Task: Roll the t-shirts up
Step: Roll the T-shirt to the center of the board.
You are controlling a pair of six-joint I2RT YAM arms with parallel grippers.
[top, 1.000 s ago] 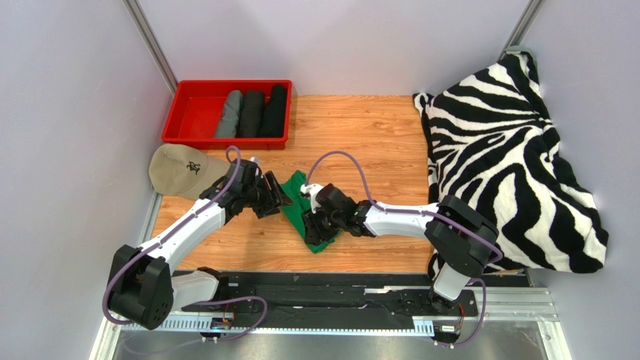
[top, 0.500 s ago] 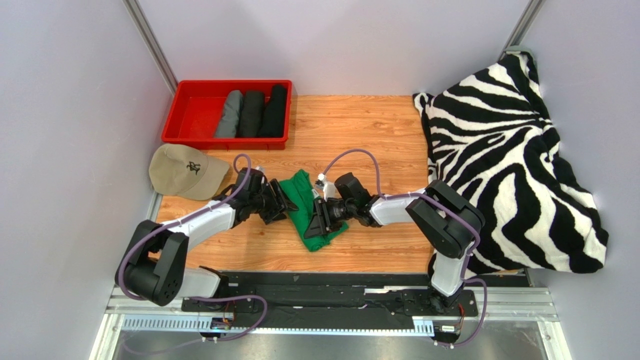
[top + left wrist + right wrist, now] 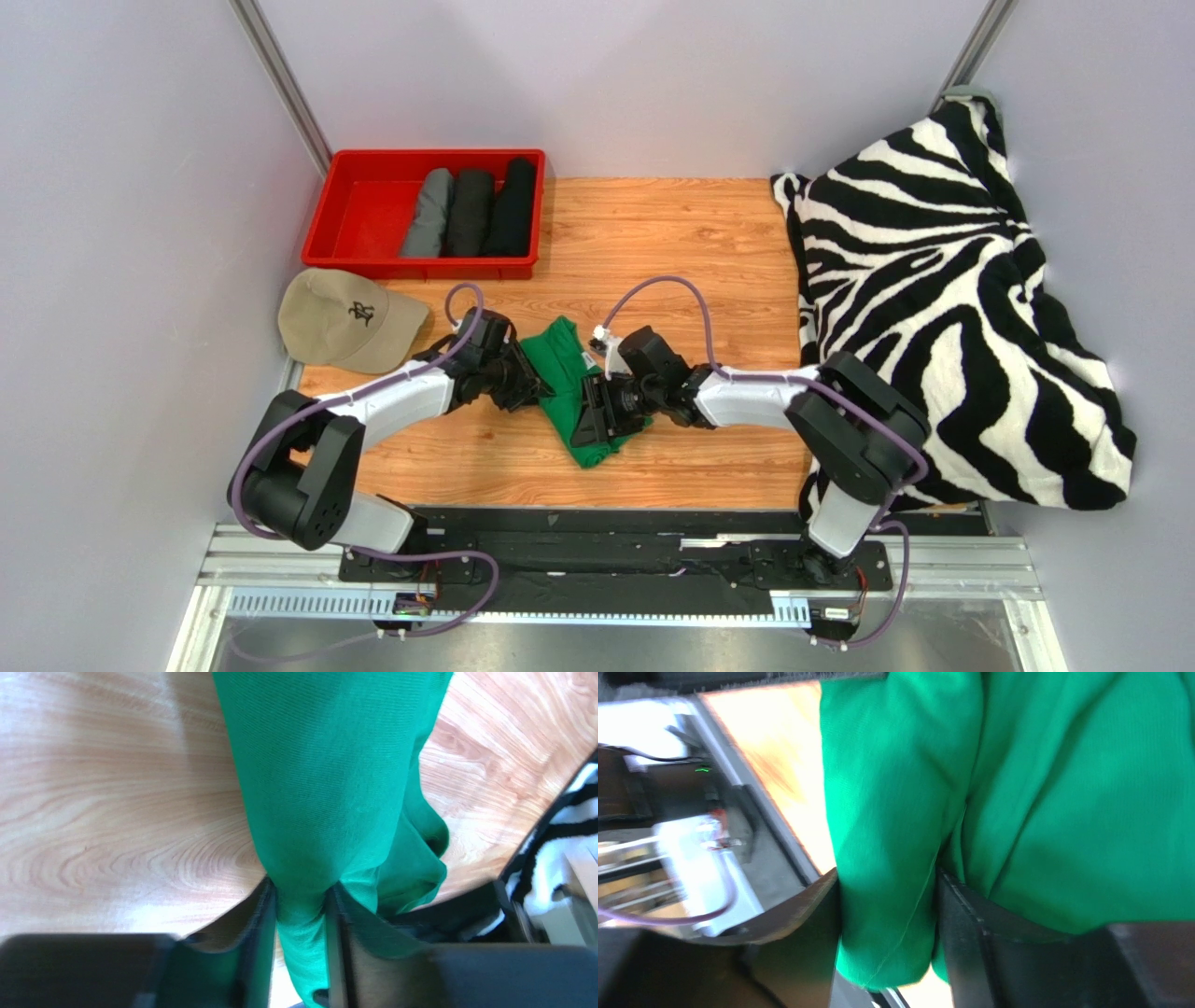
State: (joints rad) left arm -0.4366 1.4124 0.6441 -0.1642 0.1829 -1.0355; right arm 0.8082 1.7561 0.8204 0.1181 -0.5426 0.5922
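The bright green t-shirt (image 3: 565, 367) lies bunched in a narrow strip on the wooden table, between my two grippers. My left gripper (image 3: 523, 382) is at its left edge, and in the left wrist view its jaws (image 3: 300, 906) pinch a fold of the green cloth (image 3: 330, 777). My right gripper (image 3: 591, 415) is on the shirt's right side; in the right wrist view a thick roll of green cloth (image 3: 899, 812) fills the gap between its fingers (image 3: 889, 913). One grey rolled t-shirt (image 3: 428, 213) and two black ones (image 3: 470, 210) (image 3: 514, 207) lie in the red tray (image 3: 358, 210).
A beige cap (image 3: 344, 319) lies left of the left arm, just in front of the tray. A zebra-striped blanket (image 3: 954, 308) is heaped over the right side of the table. Grey walls close in left and right.
My left gripper has come down onto the shirt's edge and its jaws have closed on the cloth. The right gripper has barely moved, and the shirt is bunched narrower.
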